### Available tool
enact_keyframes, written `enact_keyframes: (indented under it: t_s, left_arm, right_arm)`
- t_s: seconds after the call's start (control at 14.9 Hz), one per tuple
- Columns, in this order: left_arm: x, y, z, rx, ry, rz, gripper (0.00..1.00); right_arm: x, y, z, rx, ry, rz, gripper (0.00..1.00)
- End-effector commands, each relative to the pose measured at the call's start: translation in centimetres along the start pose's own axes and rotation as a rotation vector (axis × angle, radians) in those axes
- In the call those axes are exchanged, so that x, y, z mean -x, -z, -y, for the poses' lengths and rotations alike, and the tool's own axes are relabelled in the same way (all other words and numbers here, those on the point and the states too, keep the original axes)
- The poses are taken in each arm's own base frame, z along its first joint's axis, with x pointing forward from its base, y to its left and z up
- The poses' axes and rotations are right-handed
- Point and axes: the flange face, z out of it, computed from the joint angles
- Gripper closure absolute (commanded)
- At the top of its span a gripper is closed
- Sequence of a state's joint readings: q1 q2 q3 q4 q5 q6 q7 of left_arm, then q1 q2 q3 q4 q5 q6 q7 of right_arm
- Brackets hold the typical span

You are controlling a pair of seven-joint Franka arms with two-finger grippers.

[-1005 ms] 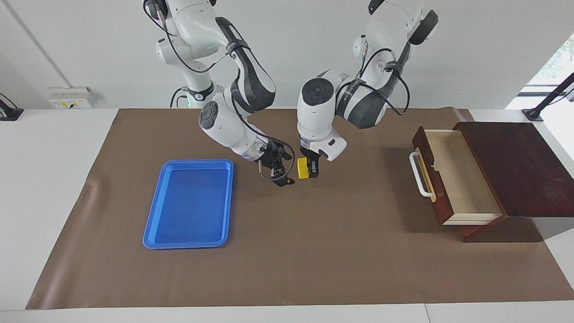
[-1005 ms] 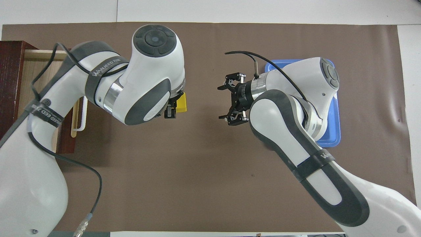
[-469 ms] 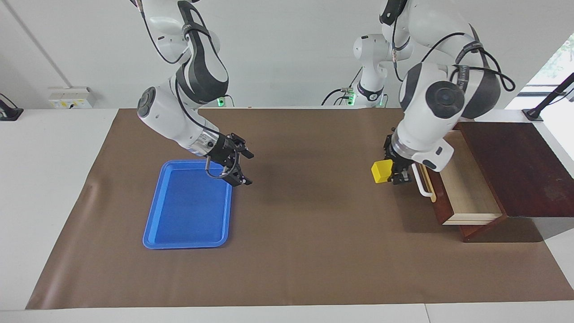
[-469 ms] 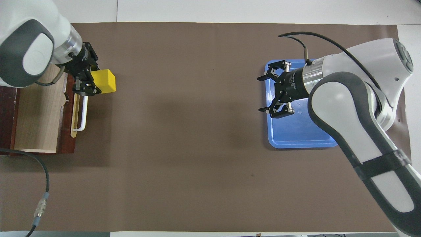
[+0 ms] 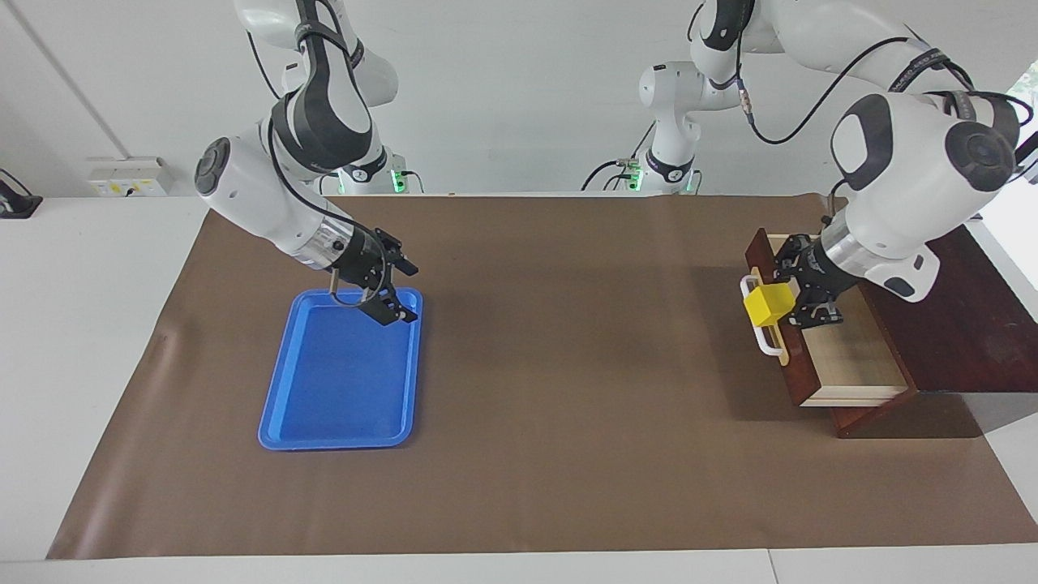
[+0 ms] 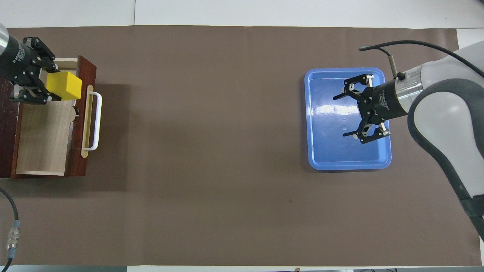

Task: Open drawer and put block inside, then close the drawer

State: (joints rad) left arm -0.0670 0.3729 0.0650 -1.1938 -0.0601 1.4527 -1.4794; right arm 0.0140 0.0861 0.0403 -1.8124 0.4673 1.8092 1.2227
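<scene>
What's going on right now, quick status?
Left gripper shut on block, over open drawer's front edge. Right gripper open over blue tray, moving back toward its own side. Nothing in the way.

No legible text, label, brand or number. Small white lettering runs along the right gripper's [image 6: 361, 108] black wrist collar, overhead view; unreadable.
</scene>
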Motion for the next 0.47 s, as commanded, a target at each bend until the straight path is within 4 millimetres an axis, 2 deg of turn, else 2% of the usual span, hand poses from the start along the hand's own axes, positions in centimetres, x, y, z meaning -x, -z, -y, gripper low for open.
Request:
enact_keyframes:
  t_s: [0.0, 0.13, 0.27, 0.4]
  left_arm:
    - [-4.5, 0.9, 0.8, 0.008, -0.056, -0.017, 0.93]
    - [-5.0, -0.1, 0.5, 0.012, -0.092, -0.024, 0.93]
    - [-4.3, -2.2, -0.1, 0.002, -0.12, -0.03, 0.92]
    - [-5.6, -3.5, -0.2, 0.015, -0.142, -0.037, 0.92]
  right_arm:
    - [-0.5, 3.4, -2.6, 0.039, 0.156, -0.087, 0.0]
    - [-1.0, 5.6, -4.2, 0.068, 0.269, -0.127, 0.0]
    - [-1.4, 7.5, -5.8, 0.111, 0.384, -0.166, 0.0]
    - [-1.7, 9.5, -6.9, 0.147, 0.486, -0.209, 0.0]
